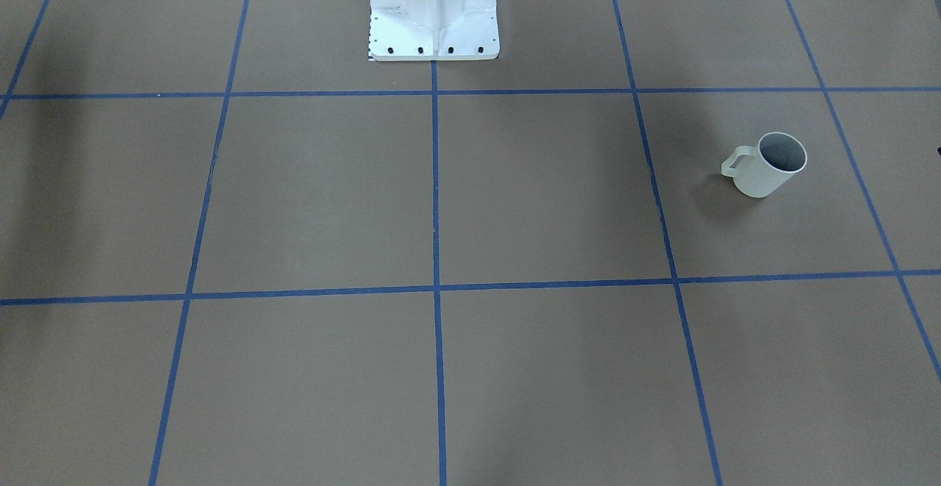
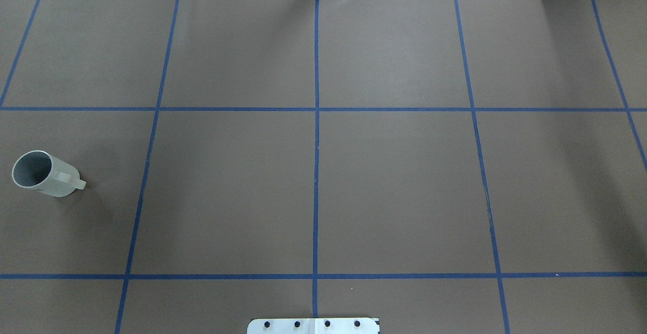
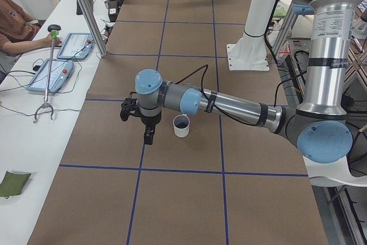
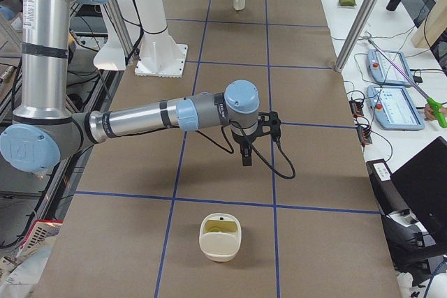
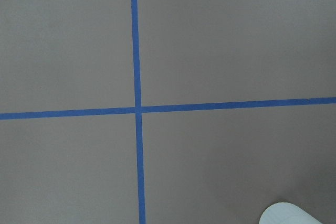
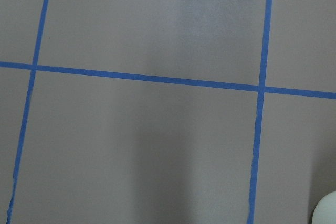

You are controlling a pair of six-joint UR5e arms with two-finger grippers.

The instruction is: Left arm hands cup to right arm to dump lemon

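The cup (image 2: pixel 45 174) stands upright on the brown surface (image 2: pixel 394 182) with its mouth up, so its long axis is vertical. In the overhead view it sits at the far left of the frame, about mid-height, left of the nearest upright blue line (image 2: pixel 146 172). Its handle points right, toward the middle of the frame. In the front-facing view it is at the right, above mid-height, with the handle pointing left and a grey inside.

In the left side view the left arm (image 3: pixel 229 106) reaches from the right edge to the centre of the frame, its wrist turned down. Its jaws hang just left of the cup and apart from it. They are fully open.

In the right side view the right arm (image 4: pixel 140 120) reaches from the left edge to the centre, its jaws pointing down at the surface. They are fully open too. Low in the middle of that frame, well apart from those jaws, a second cup (image 4: pixel 221 242) stands upright with the lemon (image 4: pixel 222 226) showing as a yellow-green patch inside it. The first cup is small at the top of the frame.

The white base (image 1: pixel 434 8) is at the top centre of the front-facing view.
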